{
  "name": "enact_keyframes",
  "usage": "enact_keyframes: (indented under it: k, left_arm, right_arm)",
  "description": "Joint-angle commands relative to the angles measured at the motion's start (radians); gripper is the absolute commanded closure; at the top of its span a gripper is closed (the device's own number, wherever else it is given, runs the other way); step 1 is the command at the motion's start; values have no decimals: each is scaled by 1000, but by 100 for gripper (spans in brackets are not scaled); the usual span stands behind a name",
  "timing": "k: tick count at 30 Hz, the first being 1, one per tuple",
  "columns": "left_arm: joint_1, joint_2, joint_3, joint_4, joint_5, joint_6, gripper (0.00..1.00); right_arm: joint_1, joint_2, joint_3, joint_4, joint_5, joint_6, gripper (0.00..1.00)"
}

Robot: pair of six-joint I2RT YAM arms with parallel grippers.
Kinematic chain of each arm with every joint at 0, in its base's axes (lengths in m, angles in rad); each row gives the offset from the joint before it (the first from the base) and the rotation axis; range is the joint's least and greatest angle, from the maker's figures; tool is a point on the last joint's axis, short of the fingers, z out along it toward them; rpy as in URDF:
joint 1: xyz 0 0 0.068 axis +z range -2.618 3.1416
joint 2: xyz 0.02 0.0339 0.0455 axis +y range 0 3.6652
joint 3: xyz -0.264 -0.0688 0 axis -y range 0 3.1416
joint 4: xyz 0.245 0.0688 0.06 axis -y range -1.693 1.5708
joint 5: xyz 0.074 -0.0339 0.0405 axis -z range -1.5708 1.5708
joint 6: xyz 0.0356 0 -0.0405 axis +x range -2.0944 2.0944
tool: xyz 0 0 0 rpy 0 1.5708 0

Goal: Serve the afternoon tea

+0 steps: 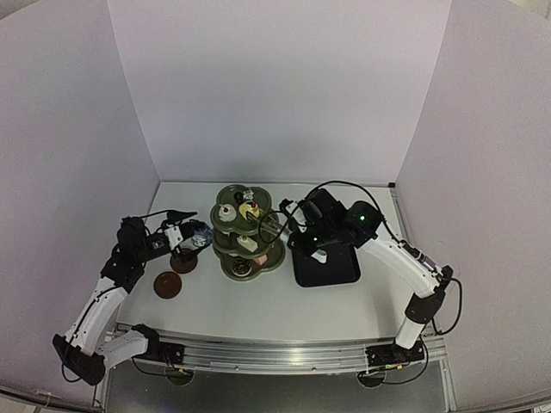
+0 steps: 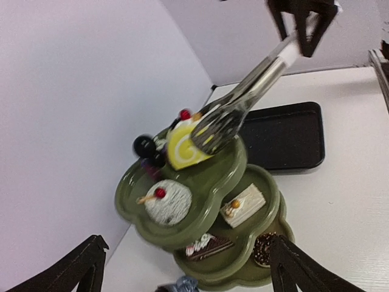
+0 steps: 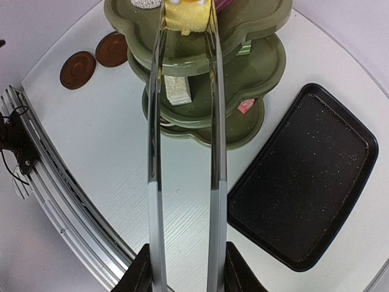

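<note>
The stand (image 2: 209,182) seems nearly filled. The yellow roll (image 2: 182,152) on its top is pinched by tongs (image 3: 155,182) clamped in the right gripper (image 3: 185,271); the left gripper (image 2: 188,264) is spread open.

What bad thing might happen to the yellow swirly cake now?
The tongs, held by the right gripper, reach the yellow roll cake only with their long thin tips, one on each side. It might slip out and drop. Pressing down could also wobble the tall green stand and bump the white cake beside it.
</note>
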Motion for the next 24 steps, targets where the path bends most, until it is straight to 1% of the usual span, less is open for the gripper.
enact_keyframes:
  k: [1, 3, 6, 9, 11, 15, 16, 18, 22, 24]
  left_arm:
    - [-130, 141, 115, 99, 13, 238, 7]
    - [-198, 201, 142, 131, -29, 304, 10]
    - [-279, 279, 149, 208, -65, 386, 11]
    - [-315, 349, 181, 307, -95, 382, 12]
    - [-328, 382, 199, 335, -92, 388, 13]
    - [-360, 442, 216, 391, -95, 417, 20]
    - [-369, 461, 227, 399, -104, 418, 22]
    - [-380, 485, 250, 391, -106, 414, 24]
    - [-383, 507, 268, 316, -57, 455, 27]
    - [-383, 528, 277, 316, -66, 473, 32]
  right_arm:
    - [-1, 17, 49, 17, 7, 17, 68]
    - [-1, 24, 53, 17, 9, 19, 68]
    - [-1, 31, 61, 16, 6, 21, 68]
    - [0, 35, 69, 16, 2, 22, 68]
    - [-1, 37, 69, 16, 2, 22, 68]
    - [0, 45, 70, 17, 1, 19, 68]
    - [0, 46, 70, 17, 1, 18, 68]
    - [-1, 48, 71, 17, 1, 15, 68]
    - [0, 46, 77, 17, 5, 10, 68]
    - [0, 46, 78, 17, 5, 8, 68]
